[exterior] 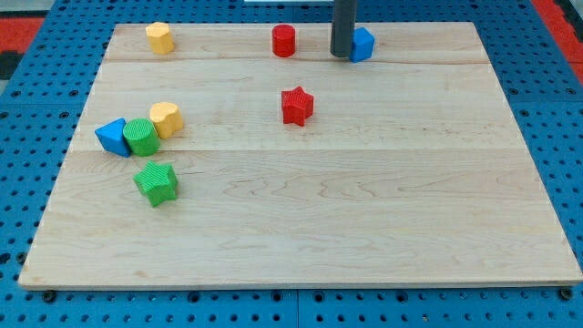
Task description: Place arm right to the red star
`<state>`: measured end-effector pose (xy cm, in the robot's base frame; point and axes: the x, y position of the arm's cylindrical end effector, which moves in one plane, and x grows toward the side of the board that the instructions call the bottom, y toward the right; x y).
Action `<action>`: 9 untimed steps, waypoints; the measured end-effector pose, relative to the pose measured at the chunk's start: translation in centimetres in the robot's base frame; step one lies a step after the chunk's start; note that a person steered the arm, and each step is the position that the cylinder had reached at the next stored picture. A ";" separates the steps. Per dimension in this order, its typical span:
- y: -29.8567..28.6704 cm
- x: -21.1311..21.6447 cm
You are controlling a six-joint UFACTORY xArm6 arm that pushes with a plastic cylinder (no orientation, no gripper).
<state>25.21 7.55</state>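
Note:
The red star (297, 106) lies on the wooden board a little above and right of its middle. My tip (342, 55) is near the view's top, above and to the right of the red star, well apart from it. The tip stands just left of a blue block (363, 44) and right of a red cylinder (284, 41).
A yellow block (159, 37) sits at the top left. At the left, a blue triangle (113, 136), a green cylinder (141, 137) and a yellow block (167, 119) cluster together, with a green star (157, 183) below them. The board (364, 219) rests on a blue pegboard.

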 end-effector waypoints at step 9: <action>2.0 13.7</action>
